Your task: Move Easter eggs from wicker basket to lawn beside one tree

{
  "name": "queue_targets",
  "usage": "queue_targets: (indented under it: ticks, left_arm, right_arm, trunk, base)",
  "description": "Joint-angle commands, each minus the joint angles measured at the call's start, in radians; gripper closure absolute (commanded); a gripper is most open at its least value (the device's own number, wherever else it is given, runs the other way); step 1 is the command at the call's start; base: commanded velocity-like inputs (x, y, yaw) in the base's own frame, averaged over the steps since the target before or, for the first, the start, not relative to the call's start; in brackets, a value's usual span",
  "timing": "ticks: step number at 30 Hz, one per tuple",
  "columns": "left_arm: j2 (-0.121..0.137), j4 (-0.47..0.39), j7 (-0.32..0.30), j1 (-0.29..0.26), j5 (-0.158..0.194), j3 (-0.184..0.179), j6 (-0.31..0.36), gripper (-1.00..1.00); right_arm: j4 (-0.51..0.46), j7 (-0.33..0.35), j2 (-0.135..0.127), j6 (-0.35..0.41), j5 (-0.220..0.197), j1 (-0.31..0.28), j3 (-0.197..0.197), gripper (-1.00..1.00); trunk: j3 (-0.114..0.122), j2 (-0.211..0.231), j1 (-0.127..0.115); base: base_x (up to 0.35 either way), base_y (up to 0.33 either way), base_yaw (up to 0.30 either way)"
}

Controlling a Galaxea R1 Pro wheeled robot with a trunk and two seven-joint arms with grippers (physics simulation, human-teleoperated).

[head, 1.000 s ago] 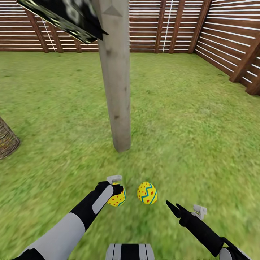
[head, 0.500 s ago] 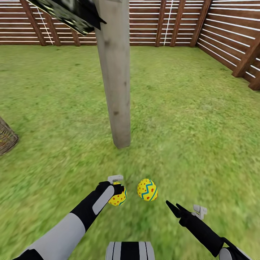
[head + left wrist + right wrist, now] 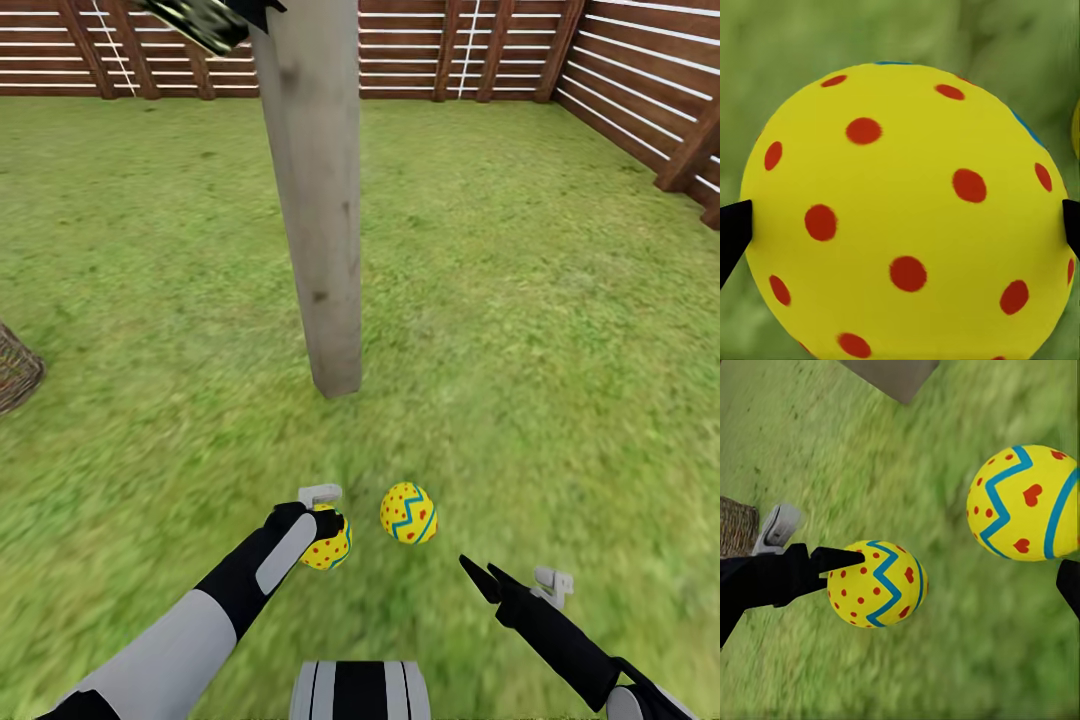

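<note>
The tall tree with a straight pale grey-beige trunk [image 3: 318, 200] stands upright in the wide green lawn with mottled yellowish patches [image 3: 520, 300], its base planted in the grass; a scrap of dark blocky foliage [image 3: 205, 15] shows beside the trunk's upper part. On the robot's side of the trunk's foot, near it but not touching, are two small yellow Easter eggs painted with blue zigzag bands and red dots; one egg [image 3: 328, 545] is clamped in the left pincer [image 3: 325, 525], whose dark fingertips [image 3: 731, 232] press on its opposite flanks in the left wrist view, the egg [image 3: 907, 214] bulging between them; the other egg [image 3: 408, 513] lies on the grass just beside the held one, apart from it, and free of any pincer. The right pincer [image 3: 480, 578] hovers over the grass a little further from the tree than that free egg, its two dark fingers spread and grasping nothing. In the right wrist view both eggs show, the held one [image 3: 877, 583] and the free one [image 3: 1027, 502]. The small round wicker basket of woven brown-tan twigs [image 3: 15, 368] sits on the lawn well away from the trunk, on the robot's left; whether anything lies inside it cannot be told. A brown horizontal-slat wooden fence [image 3: 620, 90] closes the lawn beyond the tree.
</note>
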Motion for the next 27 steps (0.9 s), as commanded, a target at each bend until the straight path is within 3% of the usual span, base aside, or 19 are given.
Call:
queue_targets:
  ticks: [1, 11, 19, 27]
  left_arm:
    - [0.000, -0.001, 0.010, -0.001, 0.010, -0.003, 0.000, 1.00]
    - [0.000, -0.001, 0.010, -0.001, 0.010, -0.003, 0.000, 1.00]
    - [0.000, -0.001, 0.010, -0.001, 0.010, -0.003, 0.000, 1.00]
    - [-0.001, 0.000, 0.010, -0.002, 0.010, -0.005, 0.001, 1.00]
  right_arm:
    - [-0.001, 0.001, 0.001, 0.007, -0.006, 0.000, -0.002, -1.00]
    - [-0.001, 0.001, 0.001, 0.007, -0.006, 0.000, -0.002, -1.00]
    - [-0.001, 0.001, 0.001, 0.007, -0.006, 0.000, -0.002, -1.00]
    - [-0.001, 0.001, 0.001, 0.007, -0.006, 0.000, -0.002, -1.00]
  trunk:
    - [-0.005, -0.001, 0.000]
    - [-0.035, -0.002, 0.004]
    - [-0.035, -0.002, 0.004]
    - [-0.035, -0.002, 0.004]
  base:
    - [0.000, 0.000, 0.000]
    - [0.000, 0.000, 0.000]
    - [0.017, 0.000, 0.000]
    - [0.239, 0.000, 0.000]
